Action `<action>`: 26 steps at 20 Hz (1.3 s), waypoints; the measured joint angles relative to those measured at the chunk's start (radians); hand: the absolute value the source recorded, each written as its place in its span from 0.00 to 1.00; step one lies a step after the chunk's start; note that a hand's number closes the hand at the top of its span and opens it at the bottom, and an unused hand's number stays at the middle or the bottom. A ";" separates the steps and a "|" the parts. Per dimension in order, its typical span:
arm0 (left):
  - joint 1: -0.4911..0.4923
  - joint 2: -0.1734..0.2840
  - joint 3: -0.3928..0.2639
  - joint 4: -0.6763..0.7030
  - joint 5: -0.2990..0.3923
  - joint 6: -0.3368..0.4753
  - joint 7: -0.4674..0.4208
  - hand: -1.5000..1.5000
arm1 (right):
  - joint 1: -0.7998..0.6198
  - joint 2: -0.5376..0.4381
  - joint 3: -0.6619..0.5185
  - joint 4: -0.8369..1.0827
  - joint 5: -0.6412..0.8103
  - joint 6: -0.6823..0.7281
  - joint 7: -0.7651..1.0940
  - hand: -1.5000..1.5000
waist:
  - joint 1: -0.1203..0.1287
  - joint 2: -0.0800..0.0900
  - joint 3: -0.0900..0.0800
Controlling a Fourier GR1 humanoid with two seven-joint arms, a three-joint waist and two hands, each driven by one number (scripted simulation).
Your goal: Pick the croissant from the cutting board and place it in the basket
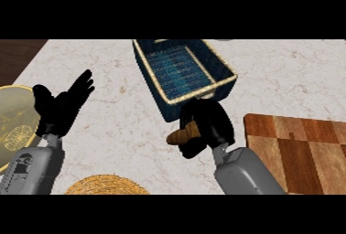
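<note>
With the right robot hand [206, 125] curled round the croissant [184, 134], you needed to lift toward twelve o'clock, clearing the basket [159, 87] rim before releasing.

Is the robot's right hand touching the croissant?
Touching. In the head view the right hand has its fingers curled round the croissant, which pokes out at the hand's left side, near the basket, off the cutting board.
</note>
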 measured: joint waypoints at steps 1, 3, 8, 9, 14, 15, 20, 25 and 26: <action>-0.003 -0.002 -0.003 0.002 0.000 -0.002 0.000 0.50 | -0.022 0.003 0.021 -0.017 -0.012 -0.041 0.027 1.00 | 0.005 -0.001 0.000; -0.009 -0.005 -0.008 0.007 -0.003 -0.002 0.002 0.50 | -0.074 0.006 0.057 -0.047 -0.020 -0.122 0.087 1.00 | 0.011 -0.003 -0.001; -0.020 -0.010 -0.014 0.022 -0.009 0.000 0.006 0.50 | -0.221 0.010 0.127 -0.079 0.008 -0.293 0.281 1.00 | 0.011 -0.009 -0.007; -0.020 -0.011 -0.015 0.025 -0.011 0.002 0.005 0.50 | -0.255 0.010 0.134 -0.077 0.018 -0.319 0.324 1.00 | 0.012 -0.009 -0.008; -0.031 -0.012 -0.013 0.040 -0.018 0.009 0.005 0.50 | -0.433 0.009 0.171 -0.037 0.076 -0.391 0.520 1.00 | 0.001 -0.012 -0.011; -0.030 -0.014 -0.014 0.042 -0.019 0.011 0.005 0.50 | -0.471 0.008 0.173 -0.023 0.087 -0.393 0.545 1.00 | 0.001 -0.012 -0.012; -0.049 -0.016 -0.011 0.057 -0.023 0.017 0.003 0.50 | -0.670 0.004 0.148 0.066 0.123 -0.386 0.619 1.00 | -0.005 -0.008 -0.013; -0.053 -0.014 -0.007 0.065 -0.024 0.019 0.000 0.50 | -0.856 0.002 0.095 0.188 0.146 -0.375 0.674 1.00 | -0.005 -0.004 -0.013; -0.053 -0.014 -0.007 0.065 -0.025 0.019 -0.001 0.50 | -0.890 0.002 0.085 0.214 0.148 -0.372 0.684 1.00 | -0.007 -0.003 -0.012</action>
